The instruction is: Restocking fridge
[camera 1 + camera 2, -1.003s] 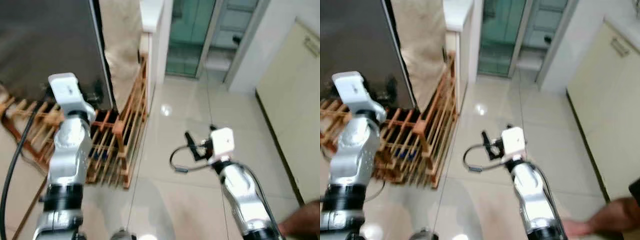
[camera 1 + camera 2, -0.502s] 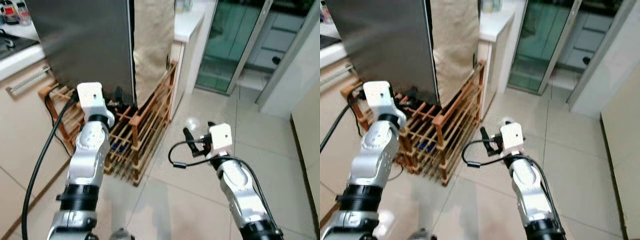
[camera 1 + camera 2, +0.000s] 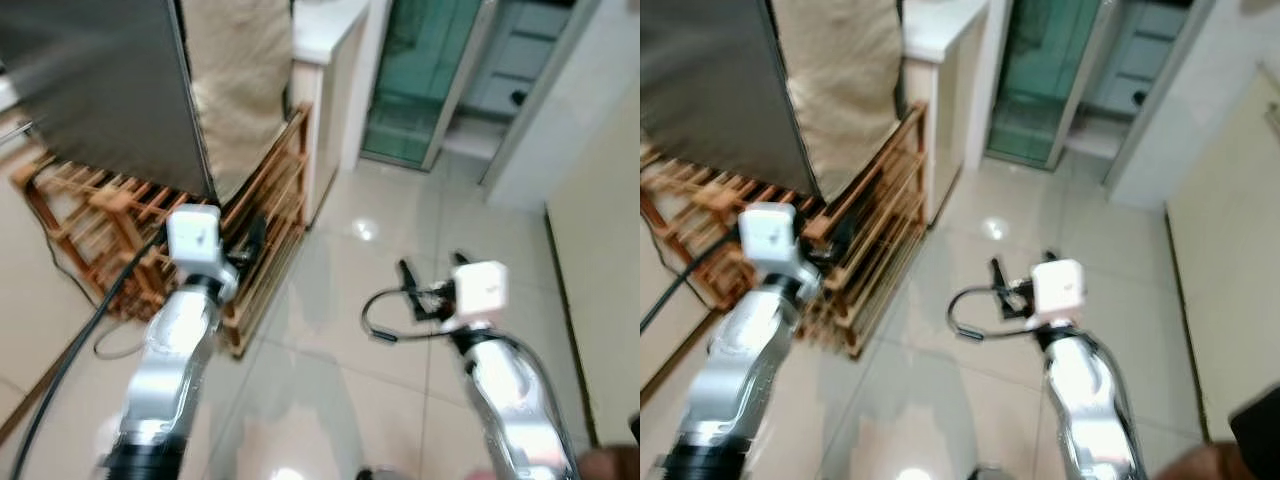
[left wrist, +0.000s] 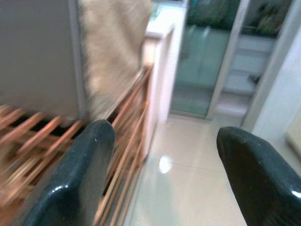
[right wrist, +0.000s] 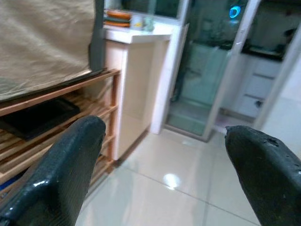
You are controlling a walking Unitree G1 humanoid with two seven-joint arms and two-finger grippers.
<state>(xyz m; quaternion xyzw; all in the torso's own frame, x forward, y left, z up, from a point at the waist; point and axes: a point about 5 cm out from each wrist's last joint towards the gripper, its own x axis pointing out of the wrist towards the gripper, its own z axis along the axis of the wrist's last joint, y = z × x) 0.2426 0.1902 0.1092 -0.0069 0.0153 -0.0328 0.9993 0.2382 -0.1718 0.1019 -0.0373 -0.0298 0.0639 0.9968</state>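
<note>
Evidently the robot is walking toward the fridge [image 3: 95, 95] at ten o'clock; left claw [image 4: 160, 174] and right claw [image 5: 164, 174] gape wide, empty. Next: find stock.

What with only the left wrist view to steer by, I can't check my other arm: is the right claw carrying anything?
Observer: No. The right claw is open and empty, above the tiled floor.
Operator: Anything on the rack's shelves?
Observer: A black tray lies on a shelf of the wooden rack.
Operator: And the counter?
Observer: Something orange, like stacked dishes, sits on the white counter.
</note>
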